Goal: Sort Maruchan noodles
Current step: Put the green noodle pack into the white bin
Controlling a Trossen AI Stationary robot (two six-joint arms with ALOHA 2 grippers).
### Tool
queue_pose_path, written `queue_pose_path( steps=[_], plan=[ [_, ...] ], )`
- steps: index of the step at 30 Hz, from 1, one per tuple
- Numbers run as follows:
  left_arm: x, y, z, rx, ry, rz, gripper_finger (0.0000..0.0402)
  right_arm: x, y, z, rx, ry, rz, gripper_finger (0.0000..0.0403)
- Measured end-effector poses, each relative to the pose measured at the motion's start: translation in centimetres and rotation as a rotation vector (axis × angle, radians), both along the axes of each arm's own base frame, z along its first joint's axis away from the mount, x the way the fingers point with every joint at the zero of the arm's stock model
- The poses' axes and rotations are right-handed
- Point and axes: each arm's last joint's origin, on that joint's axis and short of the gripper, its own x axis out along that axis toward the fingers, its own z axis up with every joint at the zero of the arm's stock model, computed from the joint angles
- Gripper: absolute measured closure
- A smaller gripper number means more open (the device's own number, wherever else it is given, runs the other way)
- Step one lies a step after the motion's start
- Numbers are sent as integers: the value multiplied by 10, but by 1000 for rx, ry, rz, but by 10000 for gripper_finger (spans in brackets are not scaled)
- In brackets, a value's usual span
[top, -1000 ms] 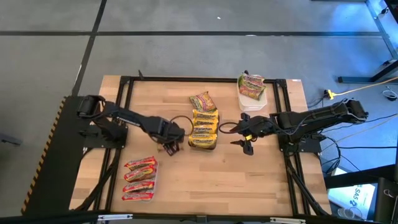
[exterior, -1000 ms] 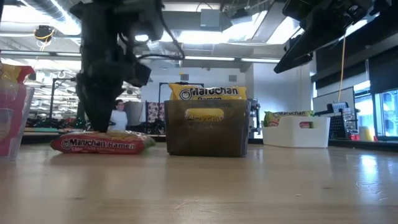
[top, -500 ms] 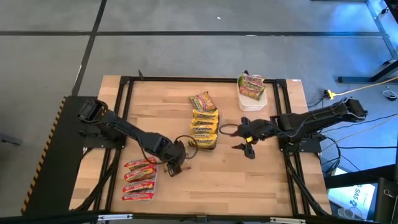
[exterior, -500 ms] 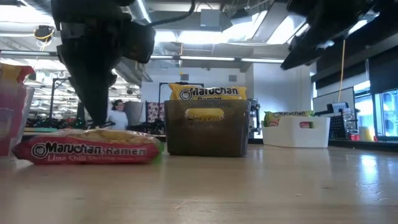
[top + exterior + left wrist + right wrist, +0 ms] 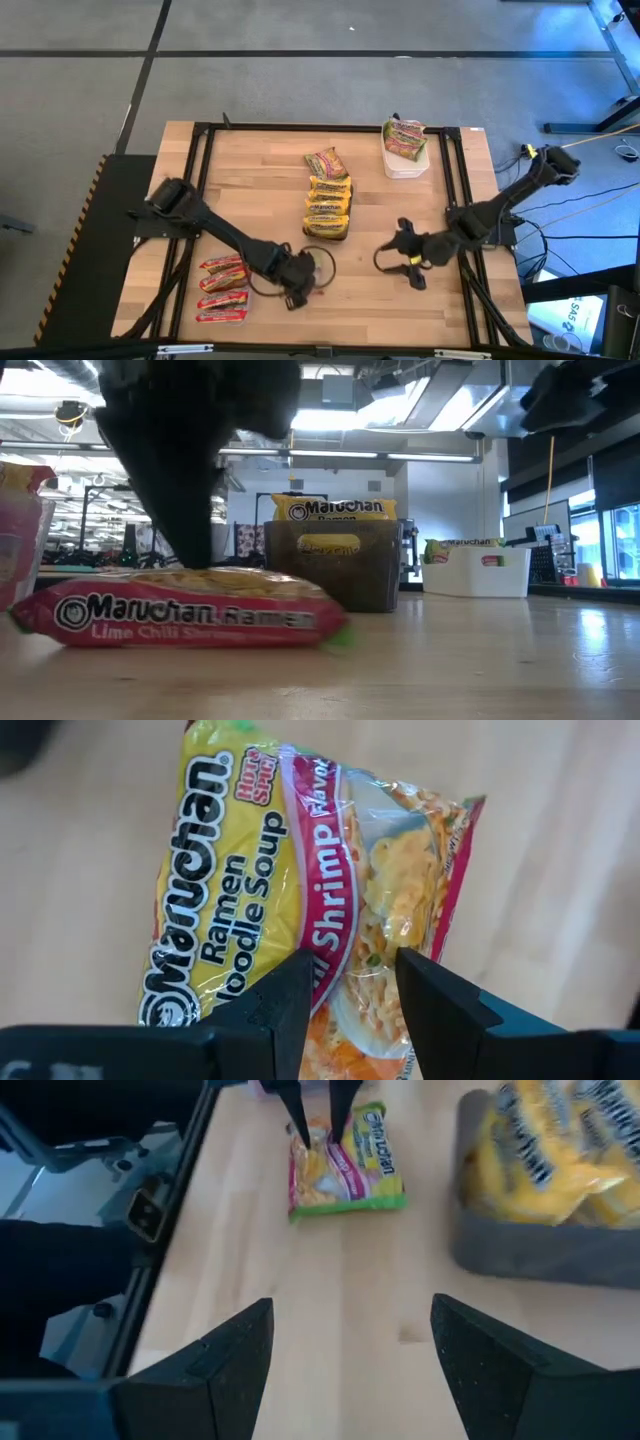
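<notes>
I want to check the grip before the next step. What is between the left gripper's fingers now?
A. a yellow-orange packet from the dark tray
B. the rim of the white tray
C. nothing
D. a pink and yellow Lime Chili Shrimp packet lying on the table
D: in the left wrist view the left gripper has its fingers on either side of the Lime Chili Shrimp packet, which lies flat on the wooden table.

Four red Maruchan packets (image 5: 223, 289), perhaps five yellow ones (image 5: 328, 204), one lime chili shrimp packet (image 5: 310, 910) between the jaws.
</notes>
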Motion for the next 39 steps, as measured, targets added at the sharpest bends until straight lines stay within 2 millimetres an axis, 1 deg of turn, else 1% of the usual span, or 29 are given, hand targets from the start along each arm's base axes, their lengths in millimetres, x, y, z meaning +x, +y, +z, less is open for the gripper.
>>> queue_pose_path(
  steps=[3, 7, 9, 13, 15, 17, 20, 22, 26, 29, 34, 39],
  plan=[
    [12, -19, -4, 11, -43, -30, 259, -2, 16, -5, 14, -9, 18, 155],
    [32, -40, -16, 0, -105, -65, 259, 1, 37, -15, 34, -15, 53, 155],
    [41, -50, -15, 3, -144, -66, 259, 3, 46, -21, 46, -22, 72, 155],
    [55, -68, -7, 67, -234, -93, 259, 10, 61, -32, 87, -33, 91, 155],
    [56, -73, 1, 99, -263, -103, 259, 14, 65, -36, 105, -33, 97, 154],
    [58, -81, 14, 119, -325, -92, 259, 19, 66, -37, 130, -55, 90, 149],
    [53, -96, 33, 145, -410, -81, 259, 27, 64, -36, 196, -75, 72, 125],
    [45, -108, 35, 157, -433, -78, 259, 33, 62, -34, 236, -94, 48, 102],
    [27, -128, 28, 179, -466, -33, 259, 40, 59, -39, 246, -99, 20, 64],
    [19, -138, 21, 151, -495, -7, 259, 49, 56, -45, 255, -101, -10, 50],
    [10, -147, 7, 104, -539, 4, 259, 66, 45, -59, 288, -73, -57, 52],
    [2, -142, -15, 98, -536, 39, 259, 83, 38, -70, 295, -41, -81, 59]
  ],
)
